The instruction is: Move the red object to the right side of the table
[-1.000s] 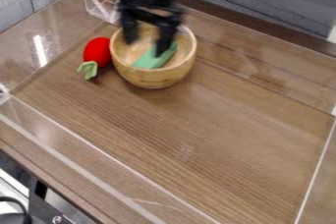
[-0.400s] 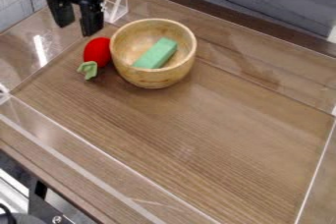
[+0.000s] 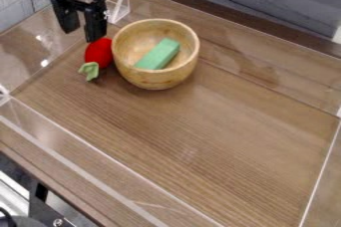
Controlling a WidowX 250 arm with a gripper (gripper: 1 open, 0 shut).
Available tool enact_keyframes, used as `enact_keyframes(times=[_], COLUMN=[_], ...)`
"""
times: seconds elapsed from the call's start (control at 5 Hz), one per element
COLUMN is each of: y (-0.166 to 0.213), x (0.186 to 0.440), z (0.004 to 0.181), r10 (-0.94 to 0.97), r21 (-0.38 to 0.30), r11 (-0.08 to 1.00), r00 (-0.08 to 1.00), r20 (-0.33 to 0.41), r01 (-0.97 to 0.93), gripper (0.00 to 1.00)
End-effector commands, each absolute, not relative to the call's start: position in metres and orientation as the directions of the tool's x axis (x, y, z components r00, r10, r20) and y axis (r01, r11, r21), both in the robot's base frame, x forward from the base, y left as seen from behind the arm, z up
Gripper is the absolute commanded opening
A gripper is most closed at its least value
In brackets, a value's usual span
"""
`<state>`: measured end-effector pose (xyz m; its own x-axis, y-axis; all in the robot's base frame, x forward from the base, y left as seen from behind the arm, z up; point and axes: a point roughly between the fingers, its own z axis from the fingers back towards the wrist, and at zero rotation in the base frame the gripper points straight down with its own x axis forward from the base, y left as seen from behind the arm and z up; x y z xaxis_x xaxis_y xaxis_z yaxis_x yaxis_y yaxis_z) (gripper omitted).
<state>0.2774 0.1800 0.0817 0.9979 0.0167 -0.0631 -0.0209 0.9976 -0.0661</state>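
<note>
End effector [image 3: 79, 22] hangs just above red object [image 3: 96, 52], jaws spread wide, nothing held. Object lies on worktop [image 3: 200, 141] at far left, just beside wooden bowl [image 3: 156, 55] (green block [image 3: 159, 55] inside). Best: straddle the red body, clear of the bowl rim. Long axis diagonal; leafy stem points toward near-left.

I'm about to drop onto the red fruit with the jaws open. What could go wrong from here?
1. The red object lies right beside the wooden bowl; a finger of the open gripper could clip the bowl's rim and shove it.
2. The fruit is small and round, so it may roll out as the jaws close.
3. The acrylic wall stands close on the other side, leaving little room.
</note>
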Motion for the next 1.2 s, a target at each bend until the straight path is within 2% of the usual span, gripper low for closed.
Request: enact_keyframes(times=[0.0,0.6,0.8,1.0], y=[0.191,0.189,0.204,0.215], x=[0.284,0.291,0.292,0.291], z=[0.093,0.068,0.059,0.054], r10=[0.041,0.062,0.009,-0.040], r21=[-0.034,-0.031,-0.031,-0.039], r11=[0.999,0.998,0.999,0.998], r00=[0.999,0.998,1.000,0.999], r20=[-0.012,-0.015,-0.018,-0.014], r01=[-0.042,-0.062,-0.010,0.039], gripper=[1.00,1.00,1.00,0.00])
